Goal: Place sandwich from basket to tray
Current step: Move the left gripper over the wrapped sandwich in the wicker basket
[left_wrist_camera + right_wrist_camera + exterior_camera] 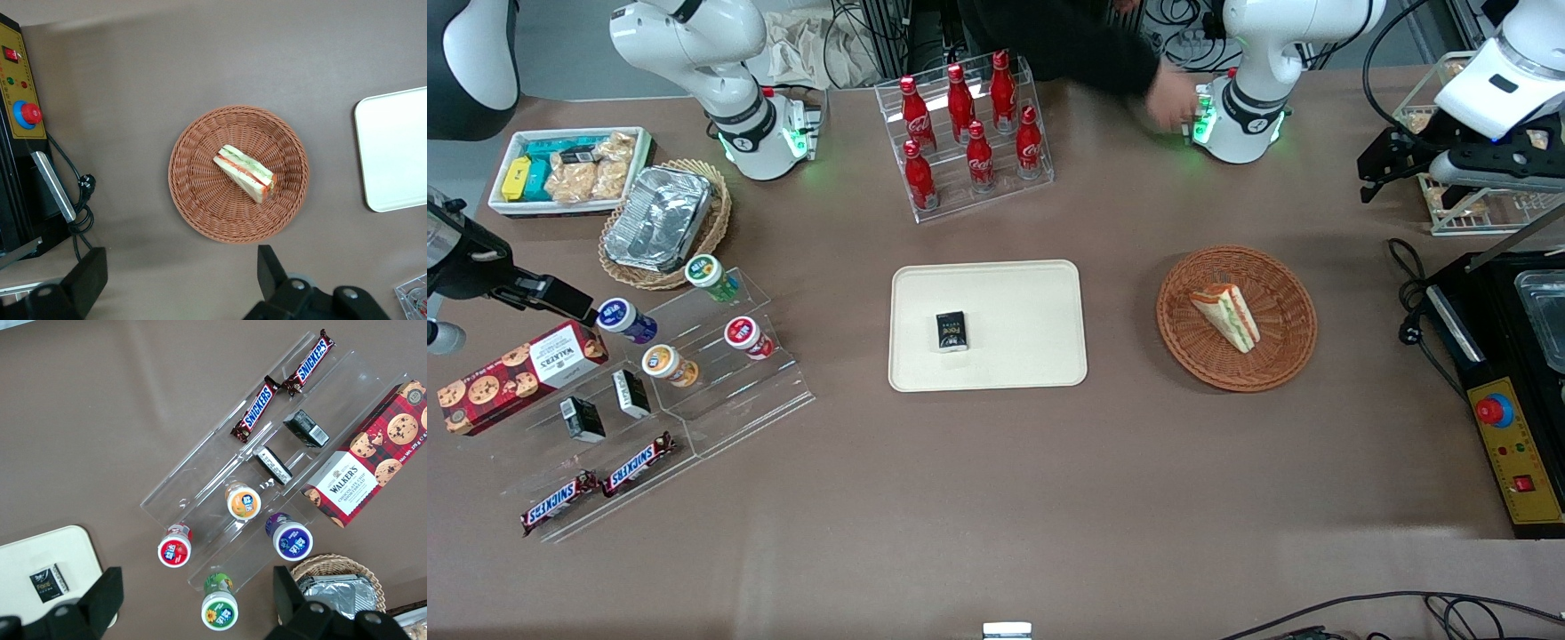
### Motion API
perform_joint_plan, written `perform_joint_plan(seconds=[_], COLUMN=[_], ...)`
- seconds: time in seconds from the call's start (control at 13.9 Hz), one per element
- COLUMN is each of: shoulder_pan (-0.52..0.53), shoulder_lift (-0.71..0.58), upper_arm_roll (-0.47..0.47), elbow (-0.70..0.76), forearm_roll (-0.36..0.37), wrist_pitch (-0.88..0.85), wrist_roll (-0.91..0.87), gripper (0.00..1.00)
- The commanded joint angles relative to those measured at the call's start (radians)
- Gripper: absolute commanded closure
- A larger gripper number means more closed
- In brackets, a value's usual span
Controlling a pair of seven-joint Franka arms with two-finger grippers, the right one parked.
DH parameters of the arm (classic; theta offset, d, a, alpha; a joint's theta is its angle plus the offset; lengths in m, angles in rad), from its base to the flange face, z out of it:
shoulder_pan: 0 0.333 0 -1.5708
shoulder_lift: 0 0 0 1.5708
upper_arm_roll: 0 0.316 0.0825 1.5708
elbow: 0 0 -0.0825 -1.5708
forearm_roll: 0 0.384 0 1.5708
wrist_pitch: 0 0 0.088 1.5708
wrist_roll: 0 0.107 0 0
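The claw [177, 283] is spread wide and holding nothing, hanging high above the basket [200, 213] with the sandwich [244, 173] lying in it, arm pointing straight down.

gripper [180, 280] open above basket [193, 207] — small black box [951, 331] occupying tray [1032, 356]

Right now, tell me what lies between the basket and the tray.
Only bare brown table separates the basket and the tray, as the front view shows. The open gripper hovers above, beside the basket.
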State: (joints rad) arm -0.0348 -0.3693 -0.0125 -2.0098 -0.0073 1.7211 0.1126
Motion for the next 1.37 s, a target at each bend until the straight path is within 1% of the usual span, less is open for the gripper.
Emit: perform_joint_plan(seconds=[0.0,0.29,0.43,0.79,1.01,1.15,1.29], shoulder_pan=[0.009,0.021,0.038,0.023,-0.005,-0.028,-0.074], shoulder_lift=[0.021,0.021,0.02,0.021,0.045,0.073,0.108], upper_arm_roll=[0.0,0.002,0.0,-0.01,-0.05,-0.073,-0.075], elbow=[0.034,0.026,0.029,-0.001,0.0,-0.007,-0.023], forearm_roll=[-0.02,-0.02,-0.022,-0.023,-0.019,0.003,0.036], wrist_pitch=[-0.028,-0.046,-0.064,-0.084,-0.071,-0.034,-0.005], wrist_roll=[0.032,-0.002,-0.06,-0.313,-0.475,-0.617,-0.724], gripper=[0.0,0.0,0.0,0.0,0.0,0.0,0.0])
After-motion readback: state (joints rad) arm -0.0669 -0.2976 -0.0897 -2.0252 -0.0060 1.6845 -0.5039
